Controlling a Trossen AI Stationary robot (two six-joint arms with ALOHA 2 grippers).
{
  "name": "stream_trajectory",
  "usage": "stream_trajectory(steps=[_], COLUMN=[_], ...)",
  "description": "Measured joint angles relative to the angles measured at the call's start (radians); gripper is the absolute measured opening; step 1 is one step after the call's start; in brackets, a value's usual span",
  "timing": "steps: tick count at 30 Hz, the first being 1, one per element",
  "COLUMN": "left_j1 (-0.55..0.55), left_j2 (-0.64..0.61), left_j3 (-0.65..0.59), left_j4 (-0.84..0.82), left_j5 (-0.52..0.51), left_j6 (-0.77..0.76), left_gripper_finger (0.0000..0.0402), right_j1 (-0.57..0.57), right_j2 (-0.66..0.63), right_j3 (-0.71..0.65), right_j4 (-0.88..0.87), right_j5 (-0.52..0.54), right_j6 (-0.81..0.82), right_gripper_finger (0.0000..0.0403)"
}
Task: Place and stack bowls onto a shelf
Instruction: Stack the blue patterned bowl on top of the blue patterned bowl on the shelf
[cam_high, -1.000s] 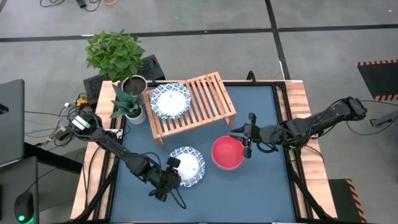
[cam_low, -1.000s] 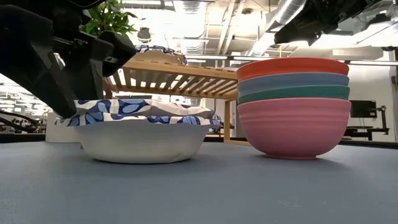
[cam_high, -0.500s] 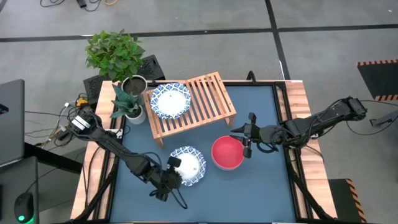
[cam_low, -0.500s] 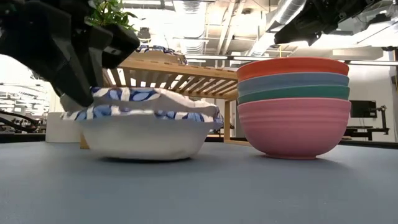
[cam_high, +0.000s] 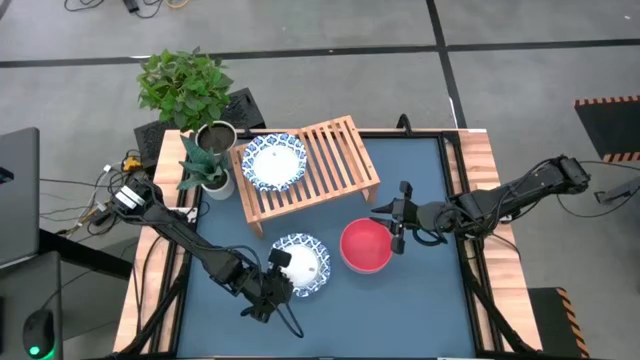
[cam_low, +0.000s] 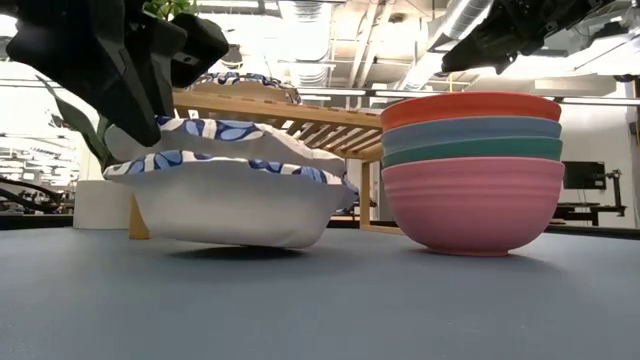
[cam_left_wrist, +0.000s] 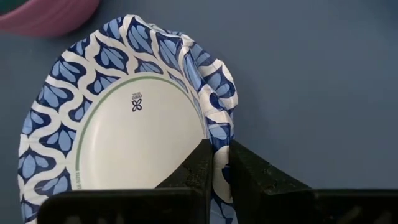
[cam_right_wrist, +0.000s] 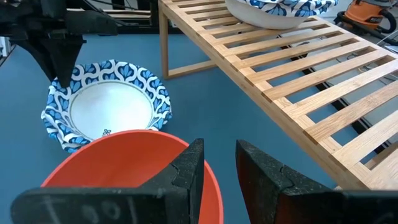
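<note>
A white bowl with a blue patterned rim sits near the table's front, tilted. My left gripper is shut on its rim. A second patterned bowl rests on the left half of the light-wood shelf. A stack of pink, teal, blue and red bowls stands on the table. My right gripper is open and hovers above the right rim of the red top bowl, touching nothing. My left gripper holds the patterned bowl by its rim on the side toward the table's near-left corner. One finger is inside the bowl and one outside. The rim is creased there. The bowl hangs tilted, held side high, opposite side low at or just above the table.
Two plant pots stand at the table's far left, beside the shelf. The shelf's right half is bare slats. A raised wooden border runs along the table's sides. Open blue tabletop lies near the front right.
My left gripper has risen with the patterned bowl's rim. The held side of the bowl has lifted and the bowl has tipped, while its opposite side has stayed low near the table. My right arm has kept still.
</note>
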Motion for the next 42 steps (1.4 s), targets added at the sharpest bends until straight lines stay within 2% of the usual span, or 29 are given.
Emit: stream_trajectory(steps=[10,21,42], left_j1=[0.000,0.006,-0.009], left_j2=[0.000,0.000,0.000], left_j3=[-0.001,-0.001,0.007], left_j4=[0.003,0.061,0.016], left_j5=[-0.003,-0.080,-0.073], left_j6=[0.006,0.008,0.021], left_gripper_finger=[0.0025,0.0025,0.0025], right_j1=[0.000,-0.002,-0.009], right_j2=[0.000,0.000,0.000], right_j3=[0.000,0.000,0.000], right_j4=[-0.001,0.025,0.083], right_j5=[0.002,0.003,0.003], right_j6=[0.008,0.003,-0.001], right_gripper_finger=[0.0118,0.0118,0.0118])
